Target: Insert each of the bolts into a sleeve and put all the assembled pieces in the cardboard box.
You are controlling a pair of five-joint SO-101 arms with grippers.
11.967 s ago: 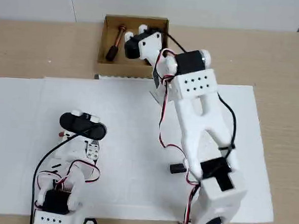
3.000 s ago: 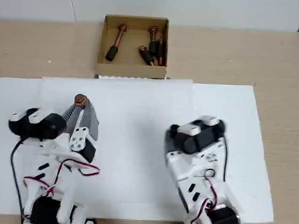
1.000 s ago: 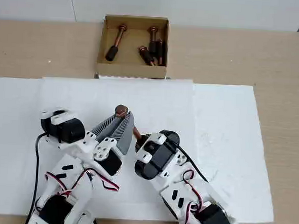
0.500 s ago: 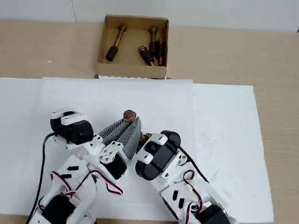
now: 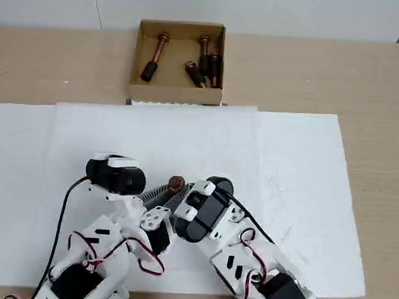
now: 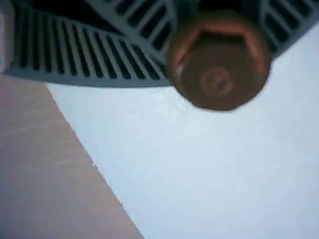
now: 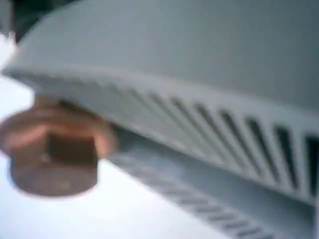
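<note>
Alignment mattered most here. The left claw [image 5: 168,192] was clamped on a bolt [image 6: 219,64], copper head up, over the white paper [image 5: 300,169] and close beside the right arm [image 5: 199,210]. Whether the right claw was open or shut could not be told. The bolt probably needed to run straight along a sleeve, fed slowly without side force. The cardboard box [image 5: 178,94] sat well apart, with finished pieces [image 5: 203,63] inside.

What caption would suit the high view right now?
Left gripper holds a copper bolt beside the right arm; assembled pieces lie in the cardboard box.
</note>
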